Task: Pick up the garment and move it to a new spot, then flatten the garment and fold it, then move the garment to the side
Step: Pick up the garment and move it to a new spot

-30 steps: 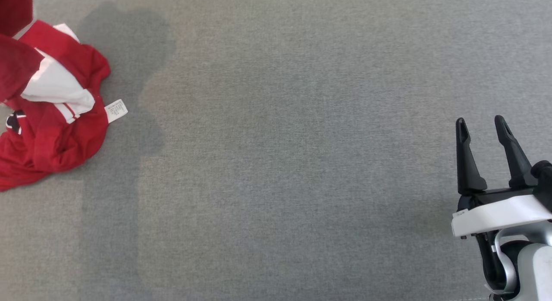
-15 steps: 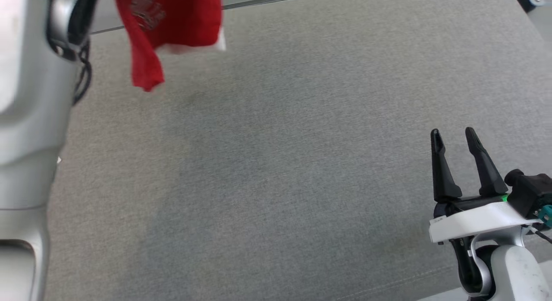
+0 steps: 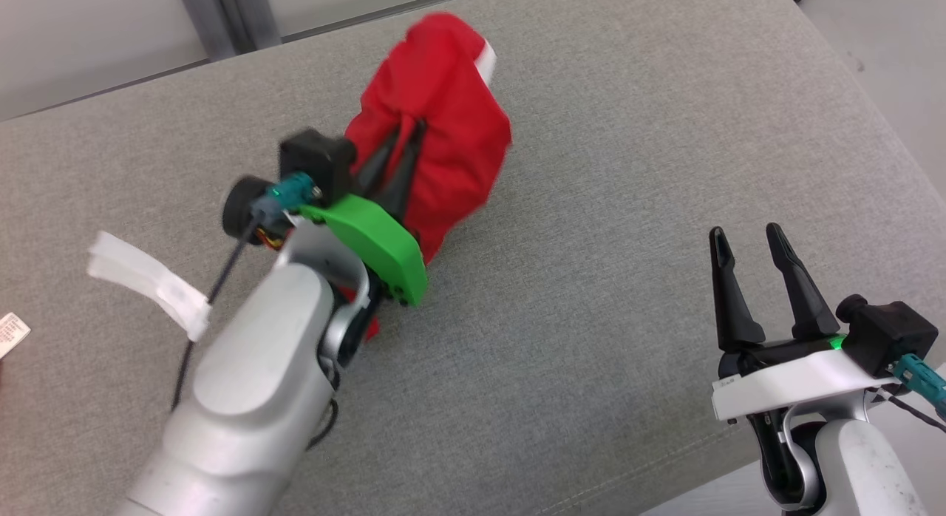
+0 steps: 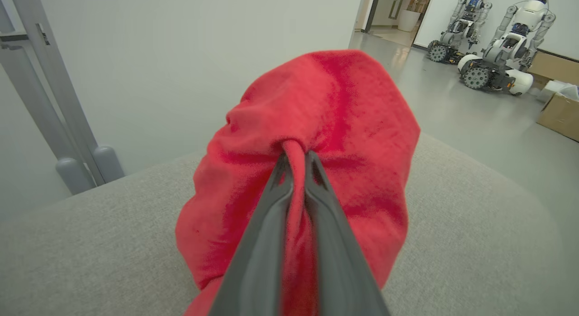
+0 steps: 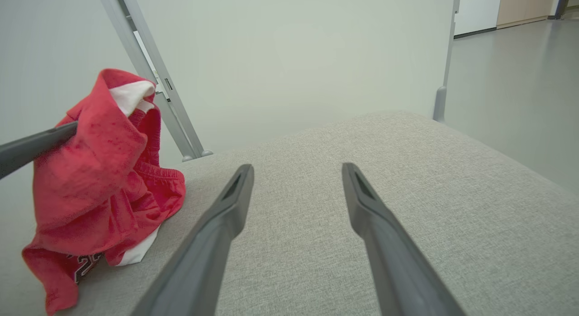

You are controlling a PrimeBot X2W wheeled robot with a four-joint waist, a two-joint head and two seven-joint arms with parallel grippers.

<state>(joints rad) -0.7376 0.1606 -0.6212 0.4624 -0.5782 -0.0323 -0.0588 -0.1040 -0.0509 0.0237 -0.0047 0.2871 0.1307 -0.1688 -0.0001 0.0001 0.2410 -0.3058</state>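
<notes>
The left end effector (image 3: pixel 406 130) is clenched on a pinch of the red garment (image 3: pixel 454 109). The cloth bunches around and beyond its fingertips and hangs below them, with the lower folds reaching the grey surface (image 3: pixel 591 338). The right end effector (image 3: pixel 743 236) is released, jaws wide apart and holding nothing, with the garment well off to its left.

L hand (image 4: pixel 295 157) clamped, arm fwd; R hand (image 3: pixel 745 231) wide, low right.
</notes>
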